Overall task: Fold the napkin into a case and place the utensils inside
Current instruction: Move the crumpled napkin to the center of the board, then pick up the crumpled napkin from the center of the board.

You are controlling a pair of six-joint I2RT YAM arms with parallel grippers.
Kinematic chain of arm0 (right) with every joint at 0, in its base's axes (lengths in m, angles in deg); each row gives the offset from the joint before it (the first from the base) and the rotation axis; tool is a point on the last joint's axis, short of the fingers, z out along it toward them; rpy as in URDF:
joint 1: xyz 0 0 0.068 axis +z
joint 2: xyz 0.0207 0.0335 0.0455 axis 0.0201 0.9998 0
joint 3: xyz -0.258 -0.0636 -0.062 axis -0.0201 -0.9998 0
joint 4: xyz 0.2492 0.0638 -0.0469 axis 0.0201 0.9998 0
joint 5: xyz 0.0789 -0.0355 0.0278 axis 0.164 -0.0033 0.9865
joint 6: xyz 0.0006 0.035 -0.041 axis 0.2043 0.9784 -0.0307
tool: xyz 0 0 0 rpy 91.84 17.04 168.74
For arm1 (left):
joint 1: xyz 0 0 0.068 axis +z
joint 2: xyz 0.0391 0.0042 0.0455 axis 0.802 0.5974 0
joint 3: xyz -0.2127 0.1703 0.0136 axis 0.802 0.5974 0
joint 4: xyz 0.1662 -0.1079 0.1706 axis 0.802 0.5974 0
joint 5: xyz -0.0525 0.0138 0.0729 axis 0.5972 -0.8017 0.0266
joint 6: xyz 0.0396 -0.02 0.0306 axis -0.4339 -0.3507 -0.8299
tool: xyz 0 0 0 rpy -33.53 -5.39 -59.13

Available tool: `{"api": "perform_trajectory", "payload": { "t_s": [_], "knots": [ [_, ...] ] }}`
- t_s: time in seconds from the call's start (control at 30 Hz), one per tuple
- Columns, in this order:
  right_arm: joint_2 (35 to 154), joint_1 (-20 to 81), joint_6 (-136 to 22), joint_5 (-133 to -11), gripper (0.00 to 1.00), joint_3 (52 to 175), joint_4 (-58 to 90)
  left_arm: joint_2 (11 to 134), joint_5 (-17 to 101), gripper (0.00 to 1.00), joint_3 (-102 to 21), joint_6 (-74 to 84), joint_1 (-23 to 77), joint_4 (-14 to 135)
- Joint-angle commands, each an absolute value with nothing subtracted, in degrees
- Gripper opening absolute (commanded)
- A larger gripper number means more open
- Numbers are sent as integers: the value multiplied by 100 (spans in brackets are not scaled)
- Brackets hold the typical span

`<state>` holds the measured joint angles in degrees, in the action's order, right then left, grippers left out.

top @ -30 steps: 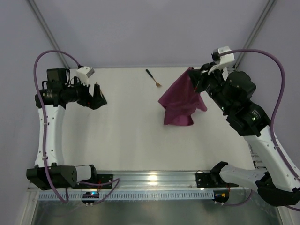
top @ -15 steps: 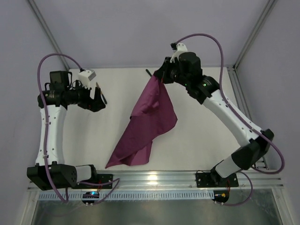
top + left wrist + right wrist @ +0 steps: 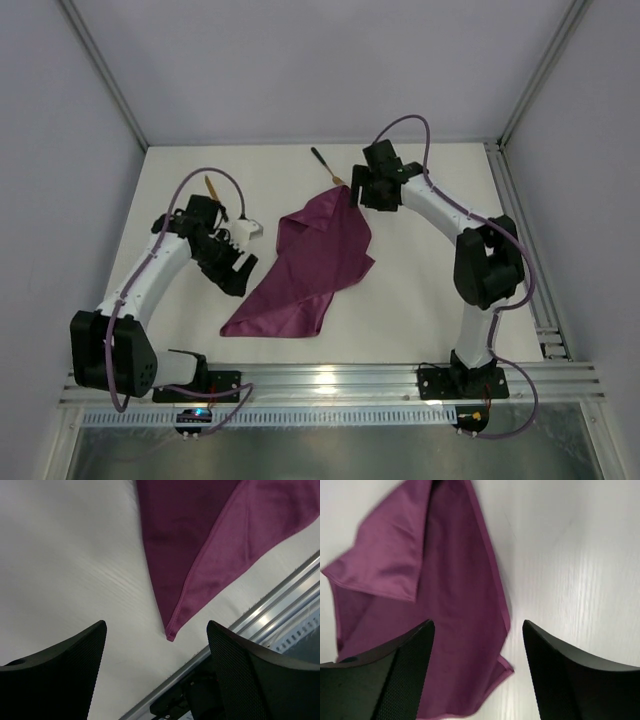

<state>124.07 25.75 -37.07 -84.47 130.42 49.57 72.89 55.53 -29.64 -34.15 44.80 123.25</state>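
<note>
On the white table (image 3: 430, 290), the soft magenta-purple cloth napkin (image 3: 315, 260) is lying doubled over. The left gripper (image 3: 156, 630) is hovering, jaws apart, by its pointed near corner; the right gripper (image 3: 477, 630), jaws likewise apart, is hovering over its far part.

The right gripper (image 3: 477, 622) swung left, lowered and let go of the napkin (image 3: 310, 265), which settled flat in a crumpled diagonal. The left gripper (image 3: 156, 623) dropped down beside its near-left edge.
</note>
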Motion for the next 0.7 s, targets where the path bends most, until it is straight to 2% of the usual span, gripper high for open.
{"api": "perform_trajectory", "payload": {
  "t_s": [0.0,0.03,0.17,0.37,0.67],
  "knots": [
    [11659,2594,-4073,-8897,73,12324,4994,7097,4779,84,-2390,-3878,4041,12363],
    [11615,2594,-4109,-8862,61,12166,5029,7115,4673,84,-2267,-3896,4040,12310],
    [11605,2620,-4206,-8555,38,11341,5038,7080,4233,81,-1617,-3914,4040,12143],
    [11597,2761,-4127,-8291,36,10759,4774,7027,4302,79,-1132,-3975,3864,11967],
    [11764,3077,-4004,-8168,37,10591,4599,7141,4303,72,-745,-3677,3829,11203]
  ]
}}
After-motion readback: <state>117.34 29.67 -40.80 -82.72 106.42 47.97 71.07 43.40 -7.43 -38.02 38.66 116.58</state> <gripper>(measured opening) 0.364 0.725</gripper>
